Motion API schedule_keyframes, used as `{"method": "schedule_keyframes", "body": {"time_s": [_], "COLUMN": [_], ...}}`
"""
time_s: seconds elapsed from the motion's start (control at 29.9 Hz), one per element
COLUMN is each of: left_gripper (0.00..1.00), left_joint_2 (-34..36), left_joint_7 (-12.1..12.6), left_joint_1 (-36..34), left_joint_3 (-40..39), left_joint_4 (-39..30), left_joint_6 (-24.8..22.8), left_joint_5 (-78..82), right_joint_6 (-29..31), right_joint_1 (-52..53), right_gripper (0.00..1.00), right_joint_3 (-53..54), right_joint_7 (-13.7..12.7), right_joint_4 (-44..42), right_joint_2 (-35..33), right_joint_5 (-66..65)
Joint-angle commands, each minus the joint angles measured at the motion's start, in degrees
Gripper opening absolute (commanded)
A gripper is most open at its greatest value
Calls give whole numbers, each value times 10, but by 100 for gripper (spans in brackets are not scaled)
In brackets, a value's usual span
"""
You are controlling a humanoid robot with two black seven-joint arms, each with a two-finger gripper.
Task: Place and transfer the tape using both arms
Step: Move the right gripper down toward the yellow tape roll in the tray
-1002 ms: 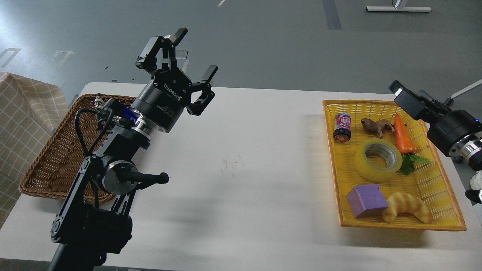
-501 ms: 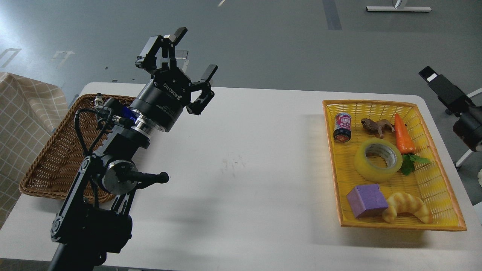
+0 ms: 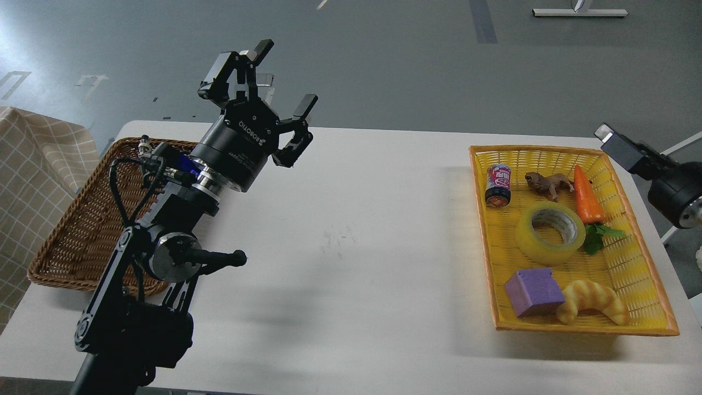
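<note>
The tape [image 3: 527, 240], a translucent yellow roll with a grey-white core, lies flat in the middle of the yellow basket [image 3: 485, 241] on the right of the white table. My left gripper [image 3: 281, 81] is open and empty, held high above the table's back left, far from the tape. My right gripper [image 3: 618, 145] comes in at the right edge, just outside the basket's back right corner, above and right of the tape. It is dark and seen end-on, so its fingers cannot be told apart.
In the yellow basket with the tape are a small can [image 3: 498, 186], a toy animal [image 3: 548, 183], a carrot [image 3: 587, 196], a purple block [image 3: 533, 292] and a croissant [image 3: 595, 301]. A brown wicker basket [image 3: 71, 230] sits at the table's left, behind my left arm.
My right gripper pulled back to the right and up off the basket's corner, then came part of the way back. The left arm and the tape have not moved.
</note>
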Motion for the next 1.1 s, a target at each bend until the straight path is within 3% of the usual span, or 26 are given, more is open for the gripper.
{"method": "schedule_keyframes", "body": {"time_s": [0.0, 0.53, 0.77, 1.07], "left_gripper": [98, 98, 98, 98], "left_joint_2": [0, 0, 0, 0], "left_joint_7": [1, -1, -2, -2], "left_joint_1": [-5, 5, 5, 5], "left_joint_3": [1, 0, 1, 1], "left_joint_4": [-1, -7, -6, -6], "left_joint_6": [0, 4, 4, 3], "left_joint_5": [2, 3, 2, 2], "right_joint_6": [0, 50, 52, 50], "right_joint_1": [35, 44, 40, 21], "right_gripper": [100, 100, 100, 98], "right_joint_3": [-30, -96, -100, -101], "right_joint_7": [-26, -31, -37, -39], "right_joint_4": [-16, -22, -48, -69], "right_joint_2": [7, 1, 1, 16], "right_joint_5": [-43, -78, -166, -166]}}
